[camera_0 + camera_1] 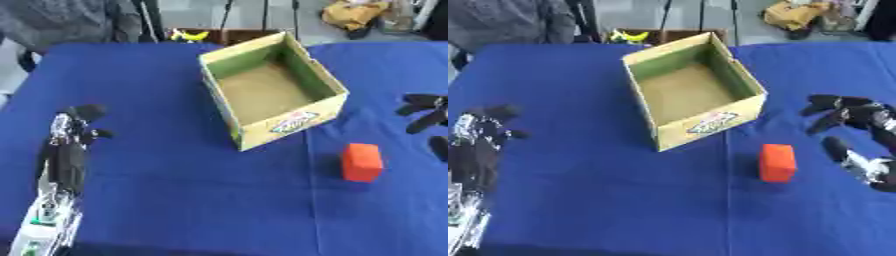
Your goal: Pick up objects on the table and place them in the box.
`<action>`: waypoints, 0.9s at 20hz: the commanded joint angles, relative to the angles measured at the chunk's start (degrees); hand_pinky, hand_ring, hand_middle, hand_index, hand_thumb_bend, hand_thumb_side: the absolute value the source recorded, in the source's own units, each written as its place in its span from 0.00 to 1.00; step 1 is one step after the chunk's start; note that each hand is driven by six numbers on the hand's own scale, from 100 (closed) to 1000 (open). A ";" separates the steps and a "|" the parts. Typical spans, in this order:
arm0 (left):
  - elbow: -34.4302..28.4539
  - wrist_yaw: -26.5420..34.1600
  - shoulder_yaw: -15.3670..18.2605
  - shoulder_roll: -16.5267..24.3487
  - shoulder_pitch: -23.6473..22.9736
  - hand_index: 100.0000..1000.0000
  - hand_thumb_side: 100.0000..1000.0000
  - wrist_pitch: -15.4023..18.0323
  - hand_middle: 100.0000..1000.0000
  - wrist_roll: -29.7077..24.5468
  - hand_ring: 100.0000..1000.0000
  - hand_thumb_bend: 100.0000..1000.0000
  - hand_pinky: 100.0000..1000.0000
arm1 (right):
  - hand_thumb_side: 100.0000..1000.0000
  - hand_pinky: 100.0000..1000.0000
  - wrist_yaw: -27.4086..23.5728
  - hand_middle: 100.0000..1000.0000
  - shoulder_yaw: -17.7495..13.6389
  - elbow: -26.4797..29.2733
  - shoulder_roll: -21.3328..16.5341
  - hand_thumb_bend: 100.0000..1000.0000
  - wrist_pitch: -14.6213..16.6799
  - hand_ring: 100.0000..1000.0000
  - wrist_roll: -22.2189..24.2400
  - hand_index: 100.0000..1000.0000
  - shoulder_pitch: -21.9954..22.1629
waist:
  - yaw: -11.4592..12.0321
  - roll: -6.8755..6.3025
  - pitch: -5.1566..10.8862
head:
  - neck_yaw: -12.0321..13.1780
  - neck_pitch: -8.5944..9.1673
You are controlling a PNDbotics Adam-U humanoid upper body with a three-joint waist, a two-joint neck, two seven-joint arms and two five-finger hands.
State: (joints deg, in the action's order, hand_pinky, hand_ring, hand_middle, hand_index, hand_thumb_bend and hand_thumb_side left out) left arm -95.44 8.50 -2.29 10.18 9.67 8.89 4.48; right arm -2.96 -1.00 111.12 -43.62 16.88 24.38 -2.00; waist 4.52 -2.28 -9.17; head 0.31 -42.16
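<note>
An orange-red block (777, 162) lies on the blue table, just in front of the box's right corner. The open cardboard box (319, 107) stands at the middle back, nothing visible inside. My right hand (859, 131) hovers to the right of the block, fingers spread and relaxed, holding nothing. My left hand (73, 137) hovers at the table's left side, far from the block, dark fingers pointing away from me and holding nothing.
The blue tablecloth (192, 200) covers the whole work area. A person in a grey top sits beyond the far left edge. Bags and stands clutter the floor behind the table.
</note>
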 commanded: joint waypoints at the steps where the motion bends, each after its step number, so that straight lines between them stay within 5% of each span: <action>1: -1.15 -0.06 -0.18 1.43 0.69 0.67 1.00 0.02 0.61 -0.18 0.79 0.00 0.49 | 0.64 0.72 1.07 0.78 0.08 -0.61 -2.53 0.08 0.86 1.00 0.44 0.67 -1.02 | 0.11 0.24 0.74 | -0.40 0.78; 18: -1.14 0.07 -0.48 1.49 0.61 0.67 1.00 -0.05 0.61 -0.50 0.79 0.00 0.49 | 0.73 0.74 8.84 0.80 3.94 -5.90 -5.11 0.36 5.18 1.00 2.05 0.73 -5.65 | 0.29 0.23 1.04 | -3.50 2.40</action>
State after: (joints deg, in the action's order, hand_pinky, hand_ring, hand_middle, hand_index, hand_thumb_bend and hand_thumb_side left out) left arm -95.44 8.50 -2.64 10.18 9.67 8.76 4.23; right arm 5.11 3.02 105.35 -46.46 21.57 26.23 -6.98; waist 4.74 -2.30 -8.93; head -2.76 -40.53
